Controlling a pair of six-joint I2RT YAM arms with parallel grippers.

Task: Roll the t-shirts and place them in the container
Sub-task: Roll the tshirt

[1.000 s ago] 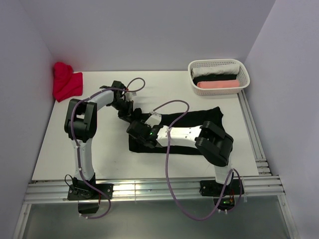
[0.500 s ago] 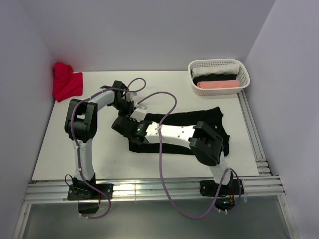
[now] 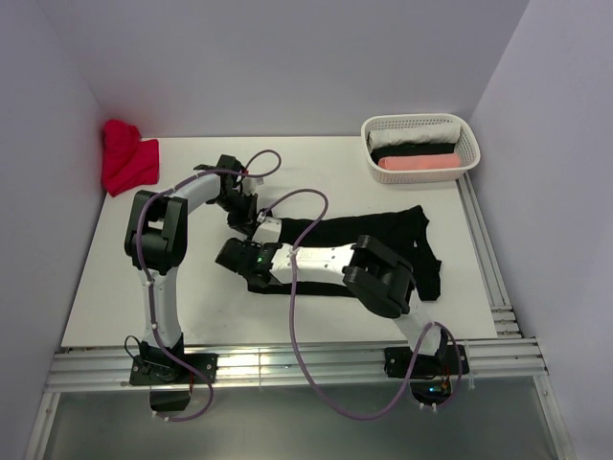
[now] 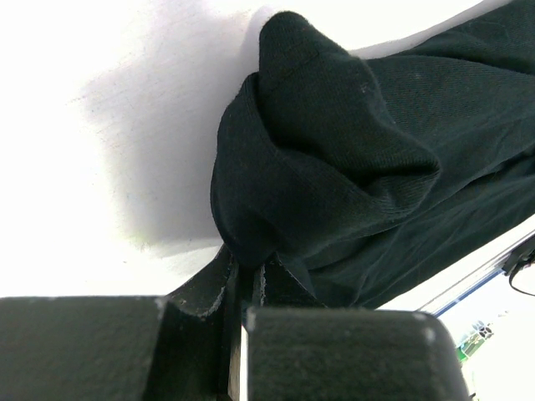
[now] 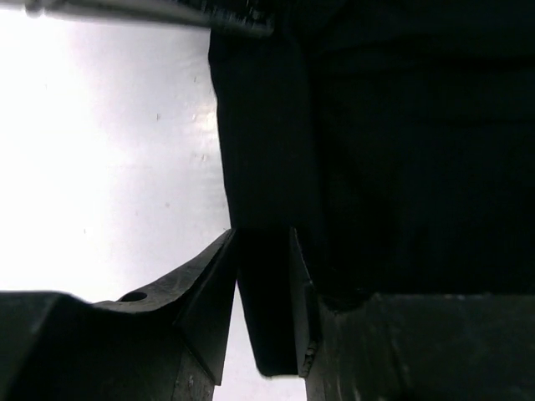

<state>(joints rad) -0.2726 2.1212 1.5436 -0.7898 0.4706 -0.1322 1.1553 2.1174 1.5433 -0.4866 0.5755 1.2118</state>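
White tabletop (image 3: 192, 287) bears one black cloth t-shirt (image 3: 383, 228), folded into a long band across centre-right; left gripper (image 4: 242, 271) pinched tight on its bunched left end; right gripper (image 5: 263, 246) open narrowly at the adjacent near edge.

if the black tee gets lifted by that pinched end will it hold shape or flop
Probably flops: the black t-shirt bunches into soft folds where the left gripper pinches it, so it would likely sag and drape. It looks thin and light, lying flat on the table. Pushed, it would likely wrinkle rather than slide whole.
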